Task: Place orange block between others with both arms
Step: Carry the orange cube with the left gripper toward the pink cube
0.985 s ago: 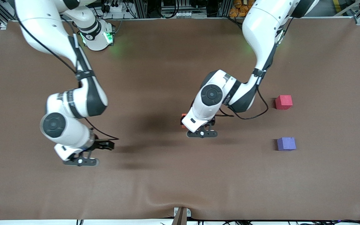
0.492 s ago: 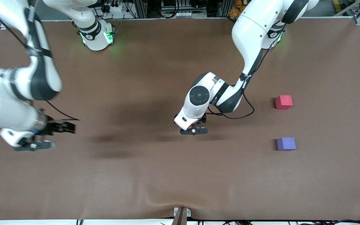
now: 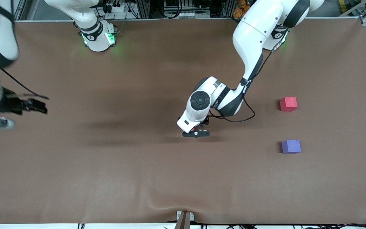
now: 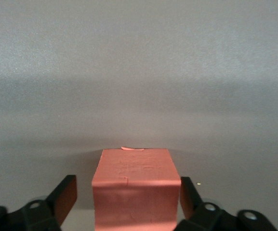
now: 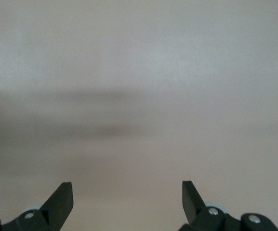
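Observation:
In the left wrist view the orange block (image 4: 135,173) sits on the mat between the fingers of my left gripper (image 4: 127,190). One finger is almost touching it and the other still has a gap, so the gripper is open around the block. In the front view my left gripper (image 3: 196,131) is low at the table's middle and its wrist hides the orange block. The pinkish-red cube (image 3: 288,104) and the purple cube (image 3: 291,146) lie apart toward the left arm's end, the purple one nearer the camera. My right gripper (image 3: 38,107) is at the right arm's end, open (image 5: 127,192) and holding nothing.
A brown mat (image 3: 138,175) covers the table, with a small ridge at its front edge (image 3: 183,208) above a bracket. The arm bases, the right arm's lit green (image 3: 98,38), stand along the edge farthest from the camera.
The right arm has swung away from the middle to its own end of the table. The left gripper has shifted slightly over the orange block, which its wrist now hides.

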Controlling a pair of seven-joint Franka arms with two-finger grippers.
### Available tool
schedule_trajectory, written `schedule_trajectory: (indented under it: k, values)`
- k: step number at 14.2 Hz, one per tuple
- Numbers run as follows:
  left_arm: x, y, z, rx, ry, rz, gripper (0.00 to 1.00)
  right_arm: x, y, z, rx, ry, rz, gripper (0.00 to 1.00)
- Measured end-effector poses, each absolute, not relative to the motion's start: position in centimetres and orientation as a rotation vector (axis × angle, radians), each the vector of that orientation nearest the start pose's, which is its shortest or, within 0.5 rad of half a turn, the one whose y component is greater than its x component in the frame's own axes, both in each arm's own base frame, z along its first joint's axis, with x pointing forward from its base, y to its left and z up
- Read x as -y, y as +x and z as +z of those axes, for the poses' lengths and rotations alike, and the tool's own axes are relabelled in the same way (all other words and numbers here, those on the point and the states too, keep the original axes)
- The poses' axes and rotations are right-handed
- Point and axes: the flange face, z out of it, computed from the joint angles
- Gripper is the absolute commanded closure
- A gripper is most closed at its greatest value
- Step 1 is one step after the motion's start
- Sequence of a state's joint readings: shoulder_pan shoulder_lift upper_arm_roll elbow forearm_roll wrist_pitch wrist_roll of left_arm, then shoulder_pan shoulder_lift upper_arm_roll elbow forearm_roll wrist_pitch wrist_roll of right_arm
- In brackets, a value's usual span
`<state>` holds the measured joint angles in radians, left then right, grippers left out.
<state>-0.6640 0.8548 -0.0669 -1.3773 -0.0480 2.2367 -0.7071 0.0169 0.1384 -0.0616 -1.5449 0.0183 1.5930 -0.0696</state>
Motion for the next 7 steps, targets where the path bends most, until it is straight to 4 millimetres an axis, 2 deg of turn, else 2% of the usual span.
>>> schedule_trajectory:
  k: [1,2,5,7]
  values:
    - [48.4,55.3,20.0,0.033,-3.209,0.089,0.95,2.4,58.3,57.9,0.033,-3.120,0.158,0.00]
    - [48.4,55.3,20.0,0.025,-3.210,0.088,1.00,2.6,57.5,59.6,0.027,-3.118,0.168,0.00]
    - [48.1,56.2,20.8,0.036,-3.217,0.060,1.00,3.8,56.3,62.9,-0.013,-3.117,0.183,0.00]
    - [45.7,58.5,22.4,0.093,-3.219,0.035,1.00,5.1,55.5,63.4,-0.063,-3.097,0.231,0.00]
